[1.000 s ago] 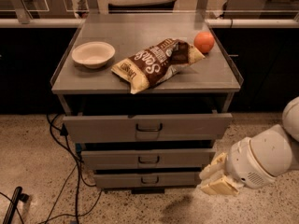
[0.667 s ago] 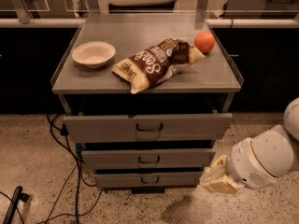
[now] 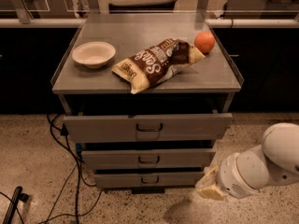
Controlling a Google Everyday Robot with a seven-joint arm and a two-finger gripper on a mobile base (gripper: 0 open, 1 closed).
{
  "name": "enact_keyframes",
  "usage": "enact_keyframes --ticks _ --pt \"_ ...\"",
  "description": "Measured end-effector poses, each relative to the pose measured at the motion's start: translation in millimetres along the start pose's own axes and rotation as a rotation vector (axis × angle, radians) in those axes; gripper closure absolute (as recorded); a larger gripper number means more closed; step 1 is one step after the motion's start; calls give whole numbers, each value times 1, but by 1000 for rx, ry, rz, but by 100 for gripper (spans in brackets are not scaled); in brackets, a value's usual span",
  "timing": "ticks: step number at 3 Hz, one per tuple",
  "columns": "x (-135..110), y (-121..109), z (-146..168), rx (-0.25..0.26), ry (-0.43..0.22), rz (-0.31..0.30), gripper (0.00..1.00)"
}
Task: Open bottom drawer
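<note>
The bottom drawer is the lowest of three grey drawers in the metal cabinet, with a low flat front and a small dark centre handle. Its front sits a little behind the middle drawer above it. My gripper is at the end of the white arm, low at the cabinet's right front corner. It is level with the bottom drawer's right end and right of the handle.
The top drawer sticks out furthest. On the cabinet top are a white bowl, a chip bag and an orange. Black cables trail on the speckled floor at the left.
My arm and gripper have shifted slightly down and left, closer to the cabinet's lower right corner. The drawers have not moved.
</note>
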State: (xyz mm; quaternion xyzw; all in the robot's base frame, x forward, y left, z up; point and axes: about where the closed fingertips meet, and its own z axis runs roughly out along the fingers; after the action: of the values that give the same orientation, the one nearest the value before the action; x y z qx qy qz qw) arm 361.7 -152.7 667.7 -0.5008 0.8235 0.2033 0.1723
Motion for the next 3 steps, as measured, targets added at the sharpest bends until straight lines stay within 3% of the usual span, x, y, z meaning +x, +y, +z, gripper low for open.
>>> enact_keyframes --ticks 1,2,3 --pt "33 -45 46 25 1 56 100" --pt "44 -47 65 -3 -2 80 84" --pt "42 -46 62 1 -1 75 59"
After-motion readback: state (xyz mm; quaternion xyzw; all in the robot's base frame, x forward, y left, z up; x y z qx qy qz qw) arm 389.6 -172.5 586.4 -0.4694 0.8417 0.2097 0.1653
